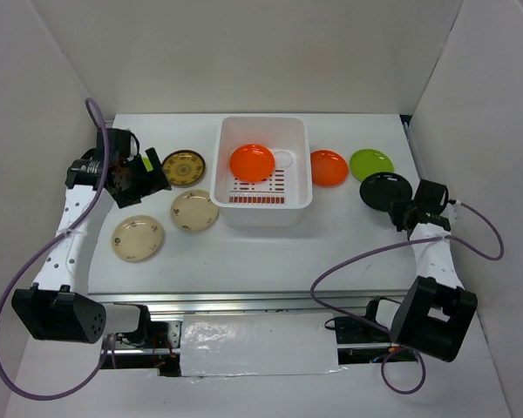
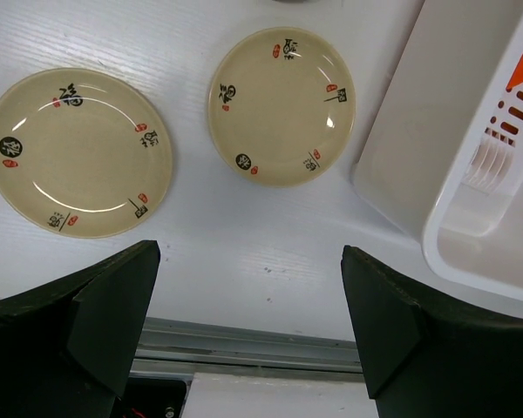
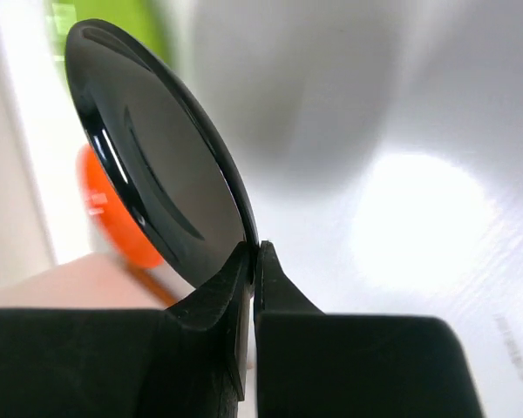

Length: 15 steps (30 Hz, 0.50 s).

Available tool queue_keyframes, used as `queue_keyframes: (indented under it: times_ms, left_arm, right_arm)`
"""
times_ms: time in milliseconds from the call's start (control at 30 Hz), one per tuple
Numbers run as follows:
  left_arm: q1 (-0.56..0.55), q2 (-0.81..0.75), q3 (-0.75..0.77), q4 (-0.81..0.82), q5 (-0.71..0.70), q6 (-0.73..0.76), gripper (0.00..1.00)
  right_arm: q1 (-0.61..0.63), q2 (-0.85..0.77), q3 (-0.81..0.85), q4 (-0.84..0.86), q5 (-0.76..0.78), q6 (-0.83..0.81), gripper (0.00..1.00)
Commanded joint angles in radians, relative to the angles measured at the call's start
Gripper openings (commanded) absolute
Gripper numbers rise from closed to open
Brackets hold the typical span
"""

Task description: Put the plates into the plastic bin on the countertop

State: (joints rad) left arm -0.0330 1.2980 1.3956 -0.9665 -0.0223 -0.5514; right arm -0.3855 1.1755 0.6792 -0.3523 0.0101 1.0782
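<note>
Black plate [image 3: 157, 165] was pinched by its rim in my right gripper [image 3: 253, 252], fingers closed on it, tilted steeply just right of the plastic bin [image 1: 266, 213] on the countertop [image 1: 244, 252]. My left gripper [image 2: 248, 287] hung spread wide, holding nothing, near 1 cream plate [image 2: 281, 104] beside the bin and a farther cream plate [image 2: 78, 152]. I saw 1 orange plate [image 1: 251, 162] inside the bin, with a second orange plate [image 1: 329, 167] and a lime green plate [image 1: 371, 163] outside, on its right.
</note>
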Motion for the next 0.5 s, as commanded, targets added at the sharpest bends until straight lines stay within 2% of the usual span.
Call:
queue_keyframes:
  times_ms: [0, 100, 267, 367, 433, 467]
  left_arm:
    - [0.015, -0.009, 0.048, 0.005, -0.022, 0.002, 0.99]
    - [0.025, -0.016, 0.057, 0.005, -0.039, -0.015, 0.98]
    - [0.057, -0.025, 0.066, -0.003, -0.071, -0.048, 0.99]
    - [0.070, -0.037, 0.065, -0.011, -0.106, -0.067, 0.99]
    - [0.079, -0.043, 0.060, -0.021, -0.134, -0.090, 0.99]
    - [0.091, -0.048, 0.056, -0.034, -0.158, -0.105, 0.99]
  right_arm:
    - [0.023, -0.063, 0.175, -0.042, 0.013, 0.009, 0.00]
    - [0.063, -0.074, 0.293, -0.065, 0.034, -0.047, 0.00]
    - [0.239, 0.002, 0.535, -0.112, 0.010, -0.150, 0.00]
    - [0.379, 0.143, 0.768, -0.151, -0.005, -0.225, 0.00]
    - [0.456, 0.225, 0.871, -0.177, -0.068, -0.287, 0.00]
    - [0.512, 0.328, 0.993, -0.241, -0.088, -0.303, 0.00]
